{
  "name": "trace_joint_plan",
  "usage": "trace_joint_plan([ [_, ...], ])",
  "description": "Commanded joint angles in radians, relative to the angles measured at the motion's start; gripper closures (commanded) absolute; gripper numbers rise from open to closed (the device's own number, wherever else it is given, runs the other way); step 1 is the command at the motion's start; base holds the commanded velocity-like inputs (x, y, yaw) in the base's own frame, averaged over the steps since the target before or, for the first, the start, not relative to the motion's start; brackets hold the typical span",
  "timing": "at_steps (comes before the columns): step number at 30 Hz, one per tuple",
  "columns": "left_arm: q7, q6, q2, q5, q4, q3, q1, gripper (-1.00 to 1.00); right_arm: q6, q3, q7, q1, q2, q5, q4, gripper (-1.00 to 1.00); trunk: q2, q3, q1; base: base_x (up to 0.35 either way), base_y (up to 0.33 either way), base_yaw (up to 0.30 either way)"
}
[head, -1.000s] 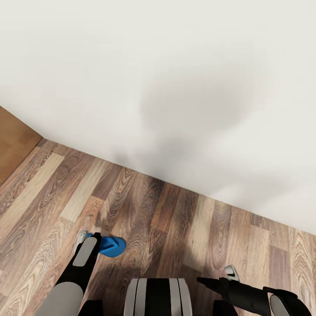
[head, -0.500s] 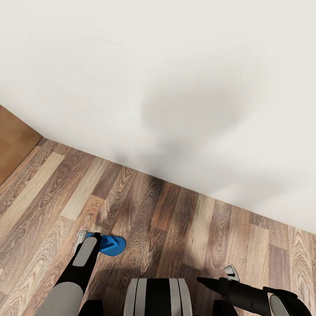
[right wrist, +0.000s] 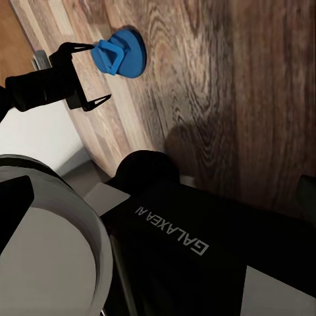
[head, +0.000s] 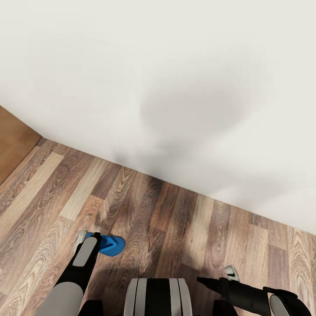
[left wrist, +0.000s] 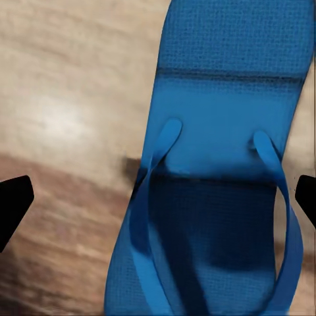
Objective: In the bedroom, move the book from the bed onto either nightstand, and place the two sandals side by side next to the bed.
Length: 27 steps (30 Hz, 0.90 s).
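One bright blue sandal (head: pixel 109 245) lies flat on the wood floor just in front of my base, at the left. My left gripper (head: pixel 90 237) hangs right over it, open. In the left wrist view the sandal (left wrist: pixel 217 197) lies between the two spread black fingertips (left wrist: pixel 13 204), straps up. The right wrist view shows the same left gripper (right wrist: pixel 97 72) with its fingers apart beside the sandal (right wrist: pixel 122 54). My right gripper (head: pixel 204 280) is low at the right, open and holding nothing. The book, the bed and the nightstand are out of view.
A white wall (head: pixel 175 87) stands close ahead and runs diagonally across the view. A brown door (head: pixel 13 140) is at the far left. Wood-plank floor (head: pixel 166 219) lies between the wall and my black-and-white base (head: pixel 158 296).
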Motion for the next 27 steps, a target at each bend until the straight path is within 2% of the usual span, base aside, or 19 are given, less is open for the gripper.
trace_joint_plan([
  [1,0.001,-0.008,-0.001,0.011,-0.001,0.002,0.000,-1.00,0.004,-0.001,0.004,-0.001,0.000,0.001,0.000,-1.00,0.000,-0.001,0.000,0.015,-0.161,0.000],
  [9,0.001,-0.008,-0.002,0.011,-0.001,0.002,0.000,-1.00,0.004,-0.001,0.004,-0.001,0.000,0.001,0.000,-1.00,0.000,-0.001,0.000,0.006,-0.150,0.000],
  [27,0.001,-0.008,-0.002,0.011,-0.001,0.000,0.000,-1.00,0.004,-0.001,0.004,-0.001,0.000,0.001,0.000,-1.00,0.000,-0.001,0.000,0.000,-0.008,0.000],
])
